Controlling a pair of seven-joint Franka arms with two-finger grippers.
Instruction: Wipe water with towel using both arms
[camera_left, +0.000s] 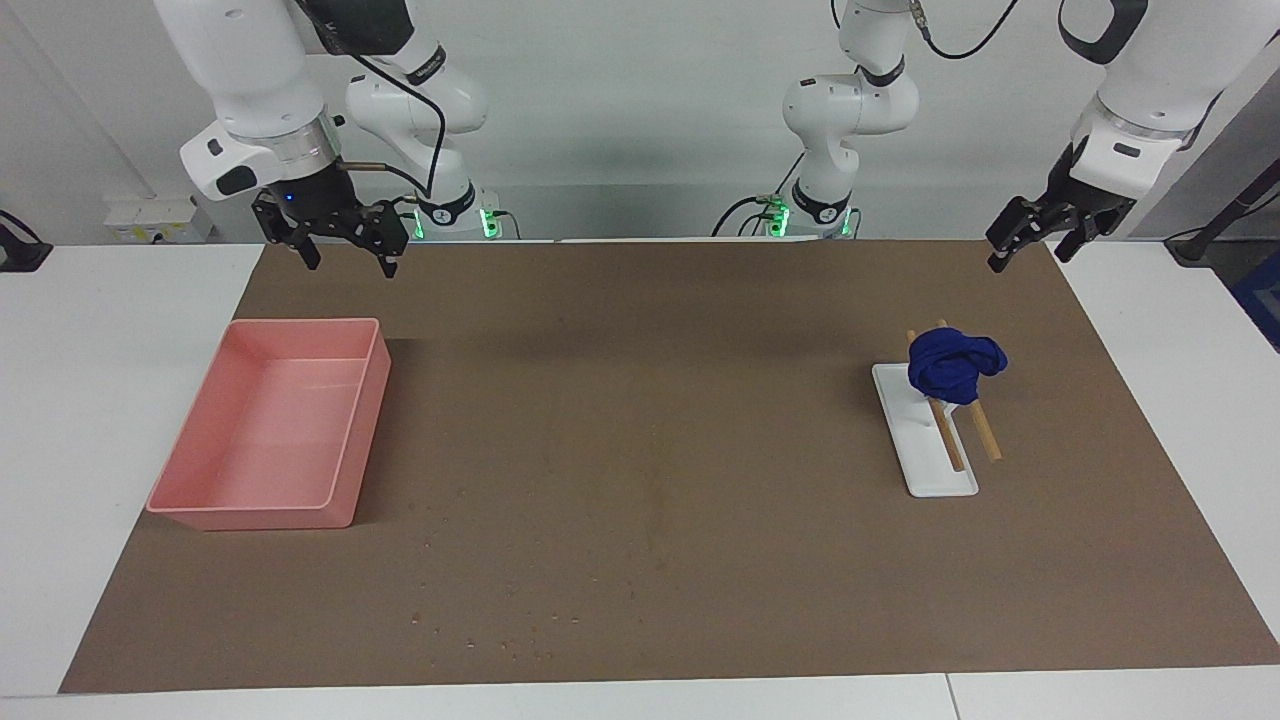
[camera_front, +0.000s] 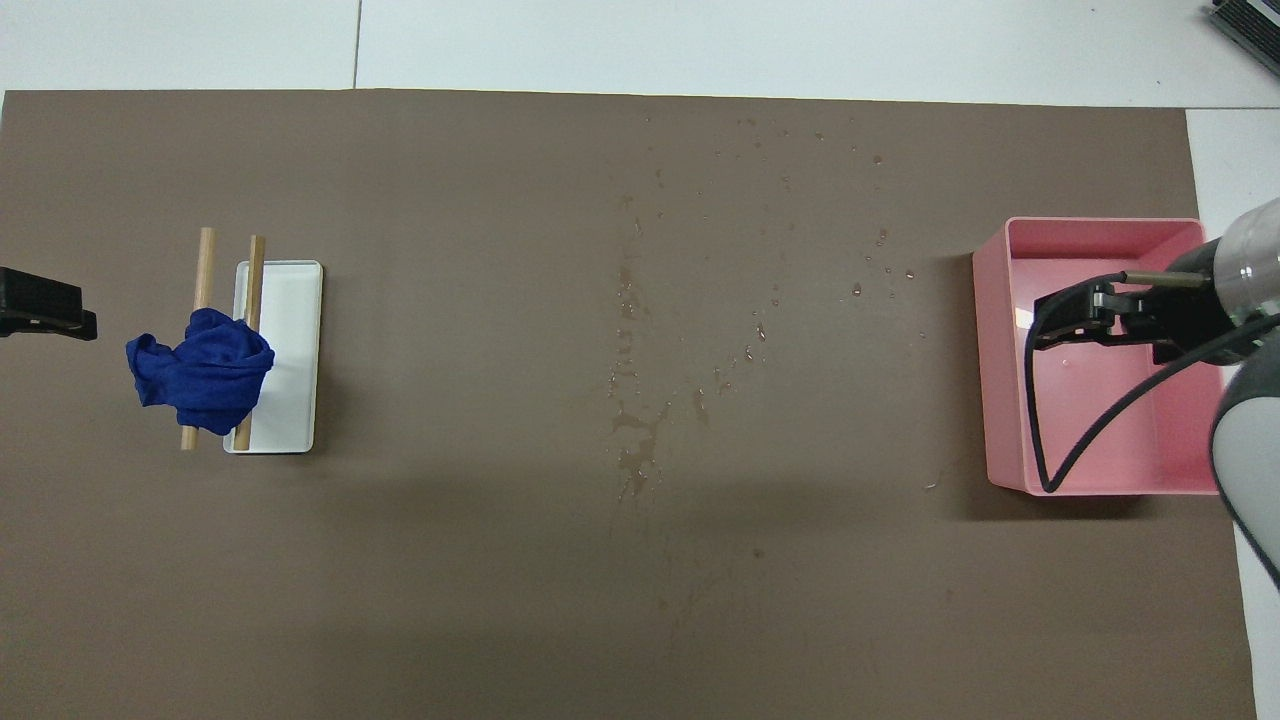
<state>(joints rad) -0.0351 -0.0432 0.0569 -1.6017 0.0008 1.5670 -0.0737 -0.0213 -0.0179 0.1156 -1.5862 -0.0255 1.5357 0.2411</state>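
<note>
The towel (camera_left: 953, 366) is lying bunched on 2 wooden rods (camera_left: 950, 430) over a white tray (camera_left: 935, 470), toward the left arm's end of the brown mat (camera_left: 640, 450). The left gripper (camera_left: 1030, 245) and right gripper (camera_left: 345, 250) are hanging raised, spread apart and holding nothing. Water drops (camera_front: 640, 440) are sitting mid-mat, beside a pink bin (camera_left: 270, 430).

Facing camera high across table; overhead steep; both share the mat (camera_left: 640, 480).

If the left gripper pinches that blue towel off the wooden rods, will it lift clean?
The towel is bunched and draped, so it will probably sag and unfurl. The rods look held up above the white tray, so they shouldn't roll.
</note>
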